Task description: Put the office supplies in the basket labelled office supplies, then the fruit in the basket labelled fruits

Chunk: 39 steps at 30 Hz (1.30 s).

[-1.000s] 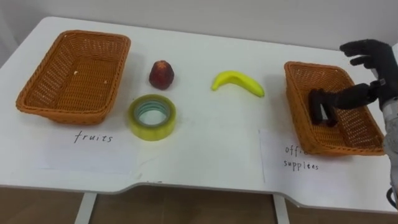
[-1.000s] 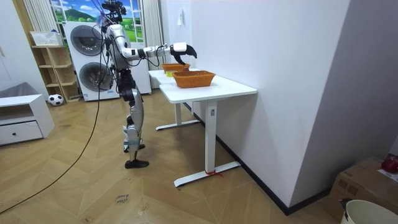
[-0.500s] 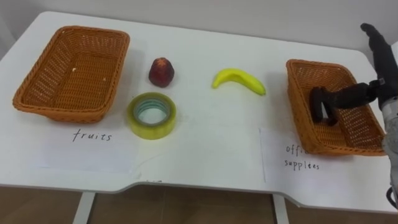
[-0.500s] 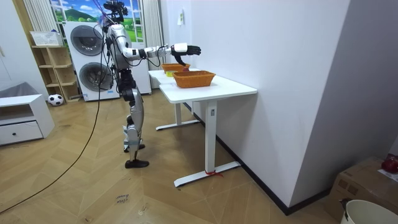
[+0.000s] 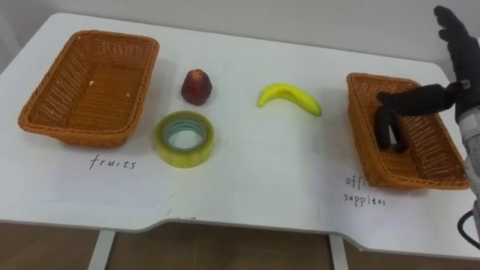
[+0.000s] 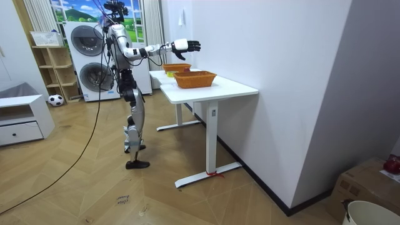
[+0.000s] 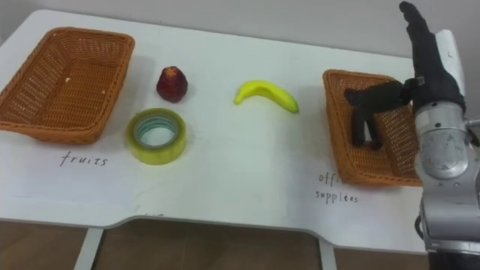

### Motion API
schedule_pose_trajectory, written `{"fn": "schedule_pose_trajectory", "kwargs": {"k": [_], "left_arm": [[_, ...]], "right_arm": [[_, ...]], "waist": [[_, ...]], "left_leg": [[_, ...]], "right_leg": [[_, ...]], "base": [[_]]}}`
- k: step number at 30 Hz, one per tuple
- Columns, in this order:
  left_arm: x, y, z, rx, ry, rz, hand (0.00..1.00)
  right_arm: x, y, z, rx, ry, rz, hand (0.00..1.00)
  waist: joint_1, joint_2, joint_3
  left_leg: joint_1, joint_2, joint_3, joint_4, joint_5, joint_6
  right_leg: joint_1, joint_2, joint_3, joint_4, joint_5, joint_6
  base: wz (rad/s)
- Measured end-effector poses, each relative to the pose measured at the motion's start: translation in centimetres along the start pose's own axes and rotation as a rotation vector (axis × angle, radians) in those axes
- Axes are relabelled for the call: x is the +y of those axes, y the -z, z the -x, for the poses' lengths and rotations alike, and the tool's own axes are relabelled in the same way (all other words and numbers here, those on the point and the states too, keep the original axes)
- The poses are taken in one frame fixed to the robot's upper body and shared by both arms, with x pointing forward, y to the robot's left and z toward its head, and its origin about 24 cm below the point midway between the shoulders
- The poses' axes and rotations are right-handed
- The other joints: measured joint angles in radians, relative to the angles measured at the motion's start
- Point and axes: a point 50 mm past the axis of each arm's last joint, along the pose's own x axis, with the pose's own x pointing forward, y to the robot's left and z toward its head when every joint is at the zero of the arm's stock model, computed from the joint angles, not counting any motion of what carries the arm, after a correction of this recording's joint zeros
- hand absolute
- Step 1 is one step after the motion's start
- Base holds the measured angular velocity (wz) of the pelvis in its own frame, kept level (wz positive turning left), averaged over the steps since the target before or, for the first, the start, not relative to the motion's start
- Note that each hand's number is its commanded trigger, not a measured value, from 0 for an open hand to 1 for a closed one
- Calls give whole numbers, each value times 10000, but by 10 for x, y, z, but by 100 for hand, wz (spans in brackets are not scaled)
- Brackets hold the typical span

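The right hand (image 5: 461, 64) hangs at the frame's right edge above the office-supplies basket (image 5: 361, 139), fingers straight and spread, holding nothing; a black item (image 5: 390, 135) lies inside that basket. Everything unsorted lies to its left. The banana (image 5: 289, 97) is nearest, its long axis running left-right across the upper centre, while the tape roll (image 5: 184, 157) and red fruit (image 5: 196, 86) sit nearer the fruits basket (image 5: 79, 135).

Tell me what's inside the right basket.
One dark object lies inside the right basket, near its left wall. The open right hand hangs above; its thumb crosses the object's top, so its shape and kind are unclear.
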Motion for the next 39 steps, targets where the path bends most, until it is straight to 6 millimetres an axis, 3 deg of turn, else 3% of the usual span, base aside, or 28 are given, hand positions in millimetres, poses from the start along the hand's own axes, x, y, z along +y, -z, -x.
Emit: {"fn": "schedule_pose_trajectory", "kwargs": {"k": [8, 11, 15, 17, 21, 24, 30, 39], "left_arm": [[-1, 5, 1, 125, 18, 3, 0], [0, 11, 2, 266, -26, -21, 0], [-2, 13, 3, 369, -81, -252, 0], [-5, 15, 3, 465, -7, -477, 0], [-5, 22, 5, 719, -35, -714, 0], [-5, 30, 7, 1024, -129, -937, 0], [-5, 38, 9, 1255, -268, -1312, 0], [-5, 33, 9, 1071, -497, -1321, 0]], "right_arm": [[3, -22, -10, -793, -428, -1444, 0], [13, -33, -10, -1226, -989, -1875, 0], [32, -38, -10, -1310, -1523, -2178, 0], [41, -39, -8, -1305, -1758, -2329, 0], [52, -41, -6, -1277, -1956, -2641, 0], [62, -43, -5, -1290, -2346, -2797, 0], [75, -46, -2, -1277, -2633, -3197, 0], [98, -48, 4, -1156, -3522, -3358, 0]], "waist": [[472, 39, -21], [614, 62, -24], [797, 186, 48], [808, 245, 17], [1056, 423, 46], [1085, 504, -41], [1158, 477, -52], [1403, 444, -12]], "left_leg": [[28, -2, -25, 3, -1, 0], [27, -2, -76, 10, -1, 0], [-18, -4, -311, 33, -2, -1], [-60, -8, -416, 67, -2, -2], [-219, -6, -602, 142, -2, -4], [-403, -15, -669, 175, 0, -5], [-528, -30, -729, 297, 2, -5], [-632, -26, -689, 290, -1, -6]], "right_leg": [[28, 1, -40, 8, 0, 0], [60, 1, -83, 10, 1, -1], [153, -1, -314, 8, 3, -5], [181, -1, -408, 6, 3, -5], [176, -16, -847, -5, 3, -5], [48, -36, -956, -3, 3, -4], [55, -61, -1075, -4, 3, -4], [11, -66, -1060, -9, 2, -2]], "base": [[-2], [5], [15], [21], [14], [9], [7], [0]]}}
